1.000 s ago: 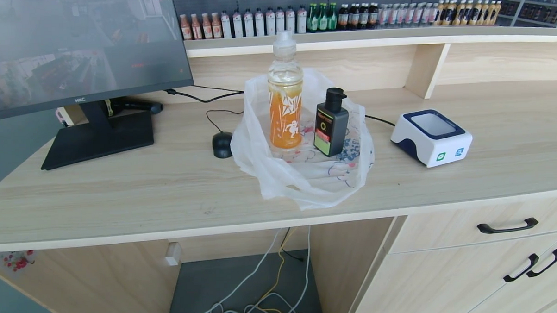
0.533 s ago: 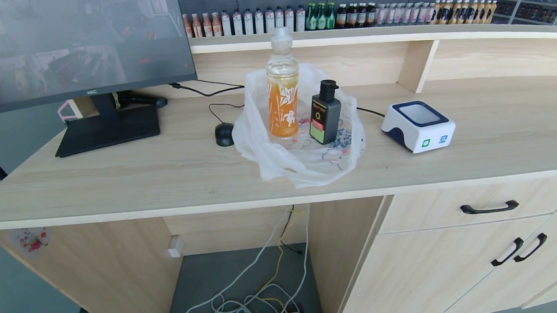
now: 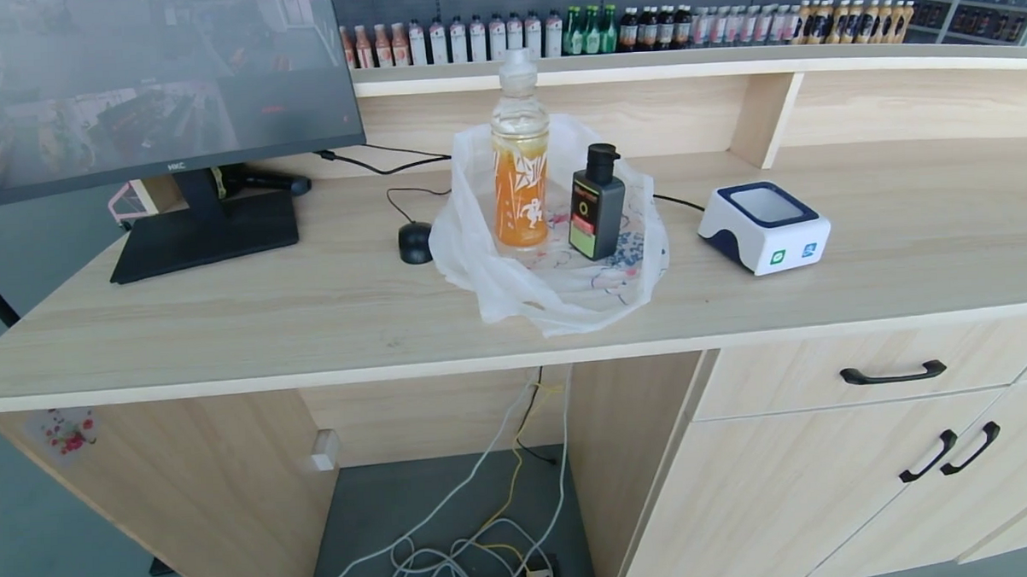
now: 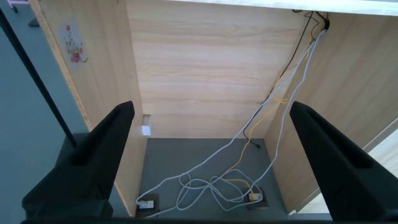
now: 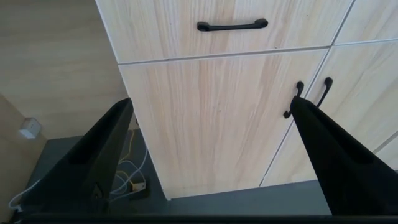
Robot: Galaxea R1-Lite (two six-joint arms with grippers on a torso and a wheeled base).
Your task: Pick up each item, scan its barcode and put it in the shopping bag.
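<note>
Nothing on the counter has shifted place; only the head camera has drawn back and tilted, so more of the cupboard front shows than a second ago.

Nearest and lowest, both arms hang below the countertop. The left gripper [image 4: 211, 109] has its two dark fingers spread wide, holding nothing, facing the open knee space where loose cables [image 4: 211, 180] lie on the floor. The right gripper [image 5: 211, 102] is likewise spread and empty, facing a drawer handle [image 5: 232, 25] and the cupboard doors.

Above, on the wooden counter [image 3: 224, 316], a white shopping bag [image 3: 557, 300] lies slumped open. Standing upright on it are an orange drink bottle [image 3: 519, 164] and, just beside it, a black pump bottle [image 3: 597, 209]. A white and blue barcode scanner [image 3: 763, 227] sits near the bag on the robot's right; a computer mouse [image 3: 414, 242] sits just beside the bag on the left. Farther back stand a monitor [image 3: 147, 79] and a shelf of drinks [image 3: 641, 28].

Risks, as I judge them: an arm rising from below could strike the counter edge. The orange drink bottle is tall and rests on limp plastic, so a tug on the bag or a grazing finger could tip it. The two bottles stand close, so grasping one may knock the other.
</note>
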